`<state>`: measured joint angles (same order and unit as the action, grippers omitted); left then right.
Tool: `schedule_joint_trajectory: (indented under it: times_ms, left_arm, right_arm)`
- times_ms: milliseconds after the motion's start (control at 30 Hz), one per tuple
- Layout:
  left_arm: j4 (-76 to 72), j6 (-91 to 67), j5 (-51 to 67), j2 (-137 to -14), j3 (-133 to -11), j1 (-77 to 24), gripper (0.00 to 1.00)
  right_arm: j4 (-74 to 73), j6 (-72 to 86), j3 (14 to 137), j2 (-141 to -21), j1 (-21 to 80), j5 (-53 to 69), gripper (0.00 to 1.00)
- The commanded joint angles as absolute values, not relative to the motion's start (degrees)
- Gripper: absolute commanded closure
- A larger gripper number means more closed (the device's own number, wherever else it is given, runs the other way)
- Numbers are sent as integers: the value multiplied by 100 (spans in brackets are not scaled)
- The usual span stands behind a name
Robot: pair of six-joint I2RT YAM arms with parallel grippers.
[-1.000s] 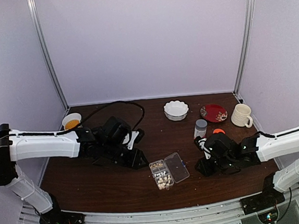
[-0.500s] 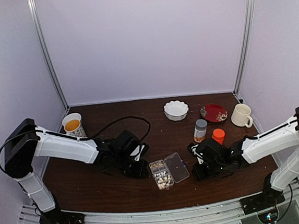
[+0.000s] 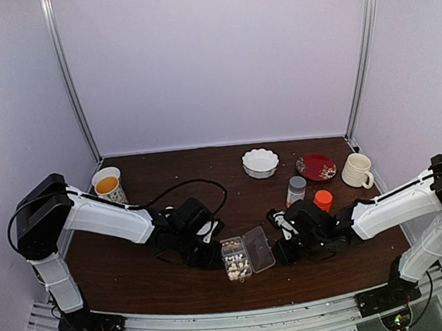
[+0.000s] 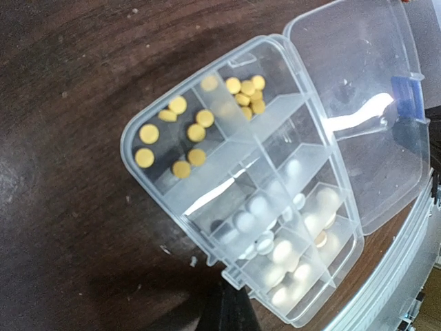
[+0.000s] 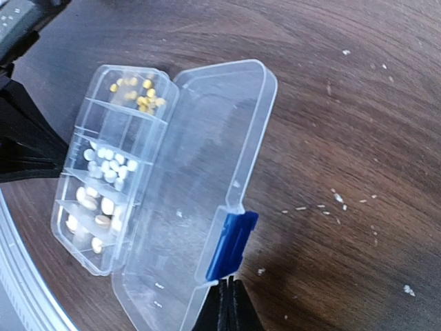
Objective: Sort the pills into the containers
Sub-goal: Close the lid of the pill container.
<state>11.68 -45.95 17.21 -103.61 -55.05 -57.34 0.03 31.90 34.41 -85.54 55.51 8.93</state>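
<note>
The left gripper (image 3: 214,253) and right gripper (image 3: 280,251), jaws now pressed together, have drawn in just beside the organiser box (image 3: 259,249).

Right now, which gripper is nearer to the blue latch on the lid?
Right. The right gripper is just beside the latch, at the lid's free edge. The left gripper is across the open box, at the edge of its cells.

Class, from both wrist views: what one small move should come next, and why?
Probably the right gripper, shut beside the blue latch, should nudge the open lid over the organiser, since the pills already lie sorted in its cells.
</note>
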Motion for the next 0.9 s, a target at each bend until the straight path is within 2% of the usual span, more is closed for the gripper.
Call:
schedule_joint_trajectory:
  times_ms: [0, 333, 667, 867]
  left_arm:
    - [901, -4640, 1806, -10472, -5675, -5757, 100]
    - [837, -4653, 1835, -10527, -5835, -5782, 100]
    - [539, -4857, 1950, -10675, -5886, -5898, 100]
    - [785, -4862, 1685, -10673, -5948, -5929, 100]
  right_arm:
    - [156, 3149, 3613, -8513, 5544, 1127, 100]
    - [466, 3033, 3620, -8204, 5767, 1360, 100]
    - [879, 3010, 3905, -8748, 6108, 1590, 100]
    - [511, 2895, 4263, -9153, 6152, 1496, 100]
